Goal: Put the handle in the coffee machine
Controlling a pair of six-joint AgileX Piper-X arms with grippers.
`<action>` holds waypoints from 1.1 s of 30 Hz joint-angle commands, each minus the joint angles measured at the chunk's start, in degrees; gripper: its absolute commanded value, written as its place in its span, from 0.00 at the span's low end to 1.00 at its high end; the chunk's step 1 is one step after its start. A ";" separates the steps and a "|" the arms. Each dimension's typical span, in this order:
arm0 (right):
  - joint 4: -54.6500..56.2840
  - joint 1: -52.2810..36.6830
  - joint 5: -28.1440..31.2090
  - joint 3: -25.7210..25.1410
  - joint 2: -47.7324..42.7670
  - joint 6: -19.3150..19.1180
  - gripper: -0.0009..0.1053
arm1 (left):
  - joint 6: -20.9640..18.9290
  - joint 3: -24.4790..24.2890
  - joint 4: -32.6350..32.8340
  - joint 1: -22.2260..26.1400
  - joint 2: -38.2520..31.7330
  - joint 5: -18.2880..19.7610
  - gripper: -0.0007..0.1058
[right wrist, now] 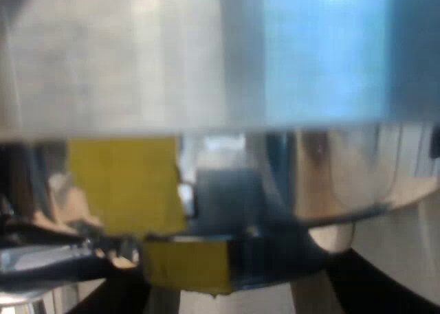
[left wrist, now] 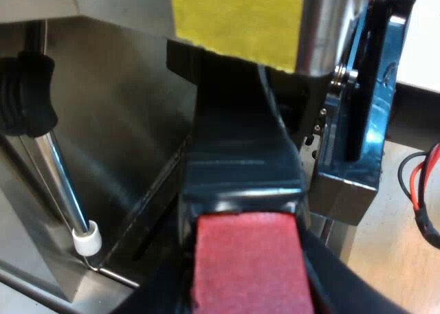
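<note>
The holder's dark handle (left wrist: 240,156) runs from its red end (left wrist: 247,266) up into the espresso machine's front (left wrist: 124,121), under a yellow tape patch (left wrist: 237,18). My left gripper (left wrist: 247,286) is shut on the red end, one black finger on each side. My right gripper (right wrist: 234,297) hangs open, very close to a shiny curved metal part of the machine (right wrist: 206,60). A yellow patch (right wrist: 185,266) and a dark part (right wrist: 268,255) lie just beyond its fingers, with nothing between them.
The steam wand (left wrist: 62,183), with a black knob (left wrist: 27,94) and a white tip (left wrist: 86,240), stands beside the handle against the machine's steel wall. A blue metal bracket (left wrist: 344,190) sits on the handle's other side.
</note>
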 commanded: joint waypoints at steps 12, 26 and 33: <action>-6.24 -0.34 3.21 -1.29 -2.75 -0.45 0.37 | -1.52 -1.26 -2.34 1.32 -1.54 5.17 0.42; -7.03 -0.40 3.21 -1.27 -3.45 -0.45 0.37 | -1.57 -1.26 2.65 3.25 -4.56 5.72 0.42; -7.03 -0.40 3.21 -1.27 -3.58 -0.45 0.37 | -1.57 -2.09 4.12 9.59 -7.22 8.77 0.42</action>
